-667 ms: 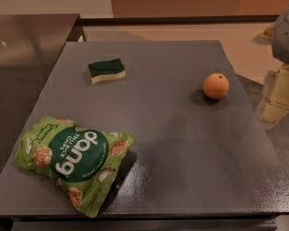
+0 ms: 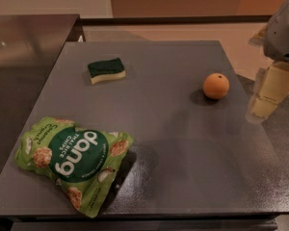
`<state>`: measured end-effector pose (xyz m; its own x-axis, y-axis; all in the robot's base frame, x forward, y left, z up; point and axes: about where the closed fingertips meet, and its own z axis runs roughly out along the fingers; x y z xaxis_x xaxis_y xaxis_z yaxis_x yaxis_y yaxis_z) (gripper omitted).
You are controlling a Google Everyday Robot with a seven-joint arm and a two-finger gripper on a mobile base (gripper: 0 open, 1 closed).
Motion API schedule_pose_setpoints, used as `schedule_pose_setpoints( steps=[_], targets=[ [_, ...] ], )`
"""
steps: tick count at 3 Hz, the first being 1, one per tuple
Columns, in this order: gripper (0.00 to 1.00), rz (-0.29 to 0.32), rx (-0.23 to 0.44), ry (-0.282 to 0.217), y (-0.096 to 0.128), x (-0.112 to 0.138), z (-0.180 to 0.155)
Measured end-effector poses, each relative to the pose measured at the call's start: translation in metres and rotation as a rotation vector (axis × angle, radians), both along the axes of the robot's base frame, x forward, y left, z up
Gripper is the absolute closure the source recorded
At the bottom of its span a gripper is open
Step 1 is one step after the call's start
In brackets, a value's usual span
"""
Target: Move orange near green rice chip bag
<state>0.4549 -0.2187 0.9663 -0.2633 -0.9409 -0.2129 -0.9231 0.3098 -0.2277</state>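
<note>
Gripper (image 2: pixel 262 107) perhaps edged left | beside orange (image 2: pixel 216 86), grip unclear | green rice chip bag (image 2: pixel 74 160) well apart, front-left

Orange (image 2: pixel 216 86): 1 small round fruit, dark stem dot near the top, resting on the grey tabletop (image 2: pixel 173 129), right of centre.
Green rice chip bag (image 2: pixel 74 162): 1 crinkled light-green pouch, white "dang" on a dark green circle, lying flat at the near-left corner, well apart from the orange.
Gripper (image 2: pixel 267 97): above the table's right edge, near the orange, not touching it.

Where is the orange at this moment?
In the camera view the orange sits on the right side of the gray table, beside the end effector at the right edge, far from the chip bag.
</note>
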Motion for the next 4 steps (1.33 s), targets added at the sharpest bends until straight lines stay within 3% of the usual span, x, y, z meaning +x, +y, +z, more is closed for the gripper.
schedule_pose_setpoints(
  steps=[3,4],
  targets=[
    [0.00,-0.163,0.214,0.053,0.003,0.079,-0.057],
    [0.00,-0.182,0.271,0.058,0.009,0.095,-0.077]
  ],
)
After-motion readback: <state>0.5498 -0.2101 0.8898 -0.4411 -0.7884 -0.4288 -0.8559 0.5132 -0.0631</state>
